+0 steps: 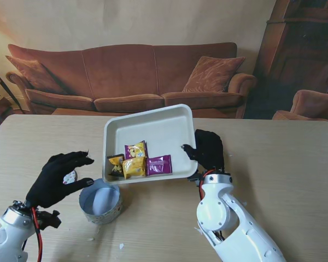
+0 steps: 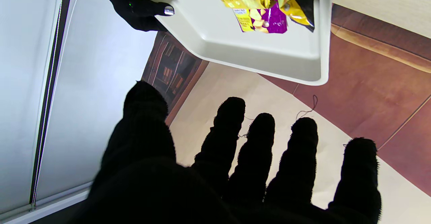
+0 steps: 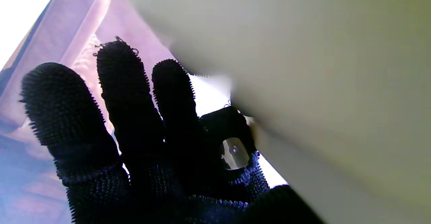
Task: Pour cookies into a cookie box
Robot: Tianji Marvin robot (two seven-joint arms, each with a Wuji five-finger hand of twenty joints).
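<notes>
My right hand [image 1: 208, 151] grips the right edge of a white tray [image 1: 153, 125] and holds it tilted, its near-left side lowest. Several wrapped cookie packets [image 1: 139, 161], yellow and purple, have slid to that low side. Just beneath the low corner stands the round silver cookie box [image 1: 100, 201], open at the top. My left hand [image 1: 59, 177] hovers open beside the box, fingers spread, holding nothing. The left wrist view shows the tray [image 2: 269, 59] and packets [image 2: 256, 1] ahead of the fingers. The right wrist view shows the tray's underside [image 3: 320, 82] against my fingers [image 3: 128, 102].
A brown sofa [image 1: 131, 76] with a cushion stands behind the wooden table [image 1: 284, 164]. A dark cabinet [image 1: 306, 49] and an armchair [image 1: 311, 106] are at the far right. Small crumbs lie on the table near the box.
</notes>
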